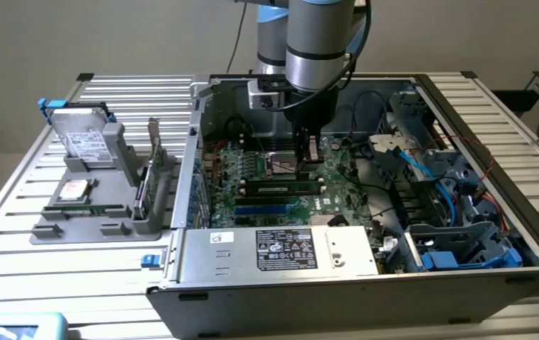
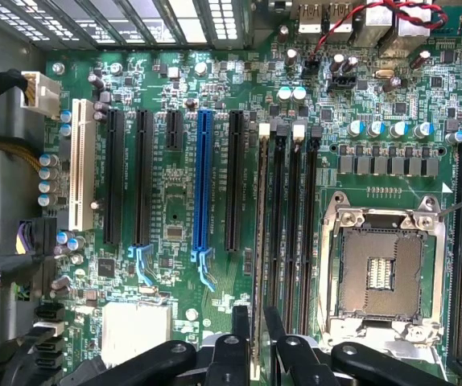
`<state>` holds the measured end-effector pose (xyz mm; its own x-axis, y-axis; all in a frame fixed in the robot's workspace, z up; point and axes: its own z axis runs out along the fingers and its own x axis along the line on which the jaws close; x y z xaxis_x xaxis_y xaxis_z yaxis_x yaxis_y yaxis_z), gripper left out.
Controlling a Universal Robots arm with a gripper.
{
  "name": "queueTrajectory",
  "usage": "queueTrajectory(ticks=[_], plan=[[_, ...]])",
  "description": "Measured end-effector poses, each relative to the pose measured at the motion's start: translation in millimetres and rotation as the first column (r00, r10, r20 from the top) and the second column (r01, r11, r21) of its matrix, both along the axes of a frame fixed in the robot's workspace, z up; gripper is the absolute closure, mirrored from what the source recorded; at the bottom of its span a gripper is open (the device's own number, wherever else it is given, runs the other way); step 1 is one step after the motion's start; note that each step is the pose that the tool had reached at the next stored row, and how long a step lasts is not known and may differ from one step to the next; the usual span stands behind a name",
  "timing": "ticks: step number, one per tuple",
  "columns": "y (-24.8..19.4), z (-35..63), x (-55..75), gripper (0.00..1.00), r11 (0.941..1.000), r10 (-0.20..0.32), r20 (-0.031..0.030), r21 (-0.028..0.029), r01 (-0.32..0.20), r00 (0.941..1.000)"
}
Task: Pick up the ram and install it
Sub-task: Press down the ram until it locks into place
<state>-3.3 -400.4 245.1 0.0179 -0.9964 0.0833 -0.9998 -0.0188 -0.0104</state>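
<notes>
Standing on edge in the outermost of the black memory slots [image 2: 295,241], the one farthest from the CPU socket [image 2: 380,273], inside the open computer case [image 1: 345,297] on the counter [image 1: 23,283]: the ram [image 1: 283,188] [image 2: 259,241], a thin green stick with dark chips; pincer [image 1: 309,152] [image 2: 256,312] poised above the stick's end toward the exterior view's right, part-way open and straddling its line, apparently clasping nothing; handling, as judged: light, stiff, brittle if flexed, contacts easily marred; hold best taken on the two flat faces near the upper edge, square to the slot.
</notes>
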Motion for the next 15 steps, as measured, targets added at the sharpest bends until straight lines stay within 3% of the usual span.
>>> queueTrajectory(ticks=[5,7,9,11,15], plan=[[0.0,0.0,0.1,0.78,1.0,0.0,0.0,0.0,0.0,1.0],[0.0,0.0,0.1,0.81,1.0,0.0,0.0,0.0,0.0,1.0],[0.0,0.0,0.1,0.89,1.0,0.0,0.0,-0.0001,0.0,1.0],[0.0,0.0,0.1,0.89,1.0,0.0,0.0,0.0,0.0,1.0],[0.0,-1.3,1.7,0.89,0.9999,-0.009,0.0001,-0.0109,0.009,1.0]])
